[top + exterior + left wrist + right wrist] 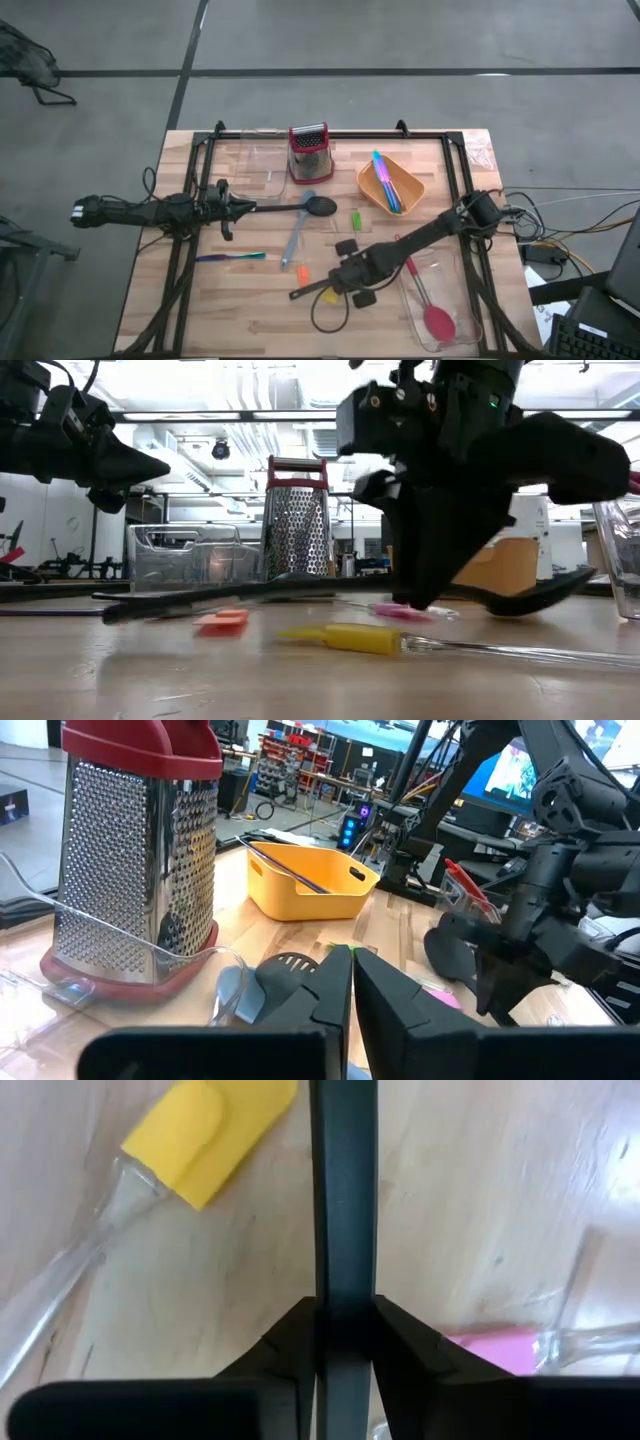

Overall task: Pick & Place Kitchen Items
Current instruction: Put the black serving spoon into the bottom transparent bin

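Utensils lie scattered over the wooden table (pixel 250 310). The right gripper (pixel 345 282) sits low over the near middle of the table, its jaws closed on the dark flat handle of a black utensil (pixel 345 1200) that runs straight out between the fingers. Just beside that handle lie a yellow-headed spatula (pixel 205 1130) with a clear handle and a pink piece (pixel 500 1345) on another clear handle.

The left gripper (pixel 228 208) hangs over the left-centre of the table, jaws pressed together, empty, above the handle of a black spoon (pixel 318 206), whose bowl points right, toward the table's middle. A grey spoon (pixel 297 238) lies aslant just near of it, with a small orange piece (pixel 301 272) at its near end and a small green piece (pixel 355 219) to the right. A blue and purple utensil (pixel 230 257) lies flat on the left, near side.

At the far edge stands a red-topped steel box grater (pixel 309 152), with a clear plastic bin (pixel 250 165) to its left. Right of the grater, an orange tray (pixel 372 192) holds slim blue and green-handled utensils (pixel 385 180). Another clear bin (pixel 462 320) at the near right holds a red spoon (pixel 432 312).
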You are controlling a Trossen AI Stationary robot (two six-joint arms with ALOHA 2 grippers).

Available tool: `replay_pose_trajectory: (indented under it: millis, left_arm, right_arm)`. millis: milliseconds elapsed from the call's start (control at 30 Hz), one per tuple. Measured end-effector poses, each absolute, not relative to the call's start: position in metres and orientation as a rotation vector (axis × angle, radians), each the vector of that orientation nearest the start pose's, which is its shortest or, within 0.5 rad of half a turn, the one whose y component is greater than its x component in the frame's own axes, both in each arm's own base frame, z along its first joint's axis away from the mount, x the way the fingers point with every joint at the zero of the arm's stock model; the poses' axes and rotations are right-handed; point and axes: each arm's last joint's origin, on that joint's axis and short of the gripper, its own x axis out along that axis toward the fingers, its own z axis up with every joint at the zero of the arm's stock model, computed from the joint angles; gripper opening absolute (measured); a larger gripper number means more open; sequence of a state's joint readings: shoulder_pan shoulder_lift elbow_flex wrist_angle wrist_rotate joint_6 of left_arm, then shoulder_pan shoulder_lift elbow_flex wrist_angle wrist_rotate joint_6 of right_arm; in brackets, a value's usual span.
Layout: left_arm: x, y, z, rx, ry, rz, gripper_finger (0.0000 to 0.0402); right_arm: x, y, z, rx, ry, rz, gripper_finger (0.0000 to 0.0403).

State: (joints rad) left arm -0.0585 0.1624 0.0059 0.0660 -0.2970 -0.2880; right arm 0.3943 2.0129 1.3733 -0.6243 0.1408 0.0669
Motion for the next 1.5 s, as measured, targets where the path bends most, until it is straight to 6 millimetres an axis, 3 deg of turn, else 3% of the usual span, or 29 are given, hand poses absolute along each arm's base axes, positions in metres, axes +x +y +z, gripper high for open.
replay_pose_trajectory:
  millis: [200,333,667,833,1067,1500]
  left_arm:
    - [0.106,0.002,0.159,-0.27,0.055,0.249,0.0023]
    - [0.106,0.002,0.159,-0.27,0.055,0.25,0.0021]
    - [0.106,0.002,0.159,-0.27,0.054,0.25,0.0022]
    - [0.106,0.002,0.159,-0.27,0.054,0.25,0.0021]
    - [0.106,0.002,0.159,-0.27,0.055,0.25,0.0022]
    - [0.106,0.002,0.158,-0.27,0.057,0.25,0.0021]
  right_arm:
    - [0.375,0.147,0.167,-0.344,1.164,0.111,0.0073]
    - [0.385,0.148,0.184,-0.314,1.11,0.073,0.009]
    - [0.394,0.149,0.236,-0.163,0.993,-0.027,0.0071]
    - [0.379,0.143,0.262,-0.048,0.948,-0.214,0.0083]
    - [0.348,0.146,0.292,0.159,0.904,-0.362,0.007]
    - [0.284,0.168,0.295,0.287,0.953,-0.744,0.0072]
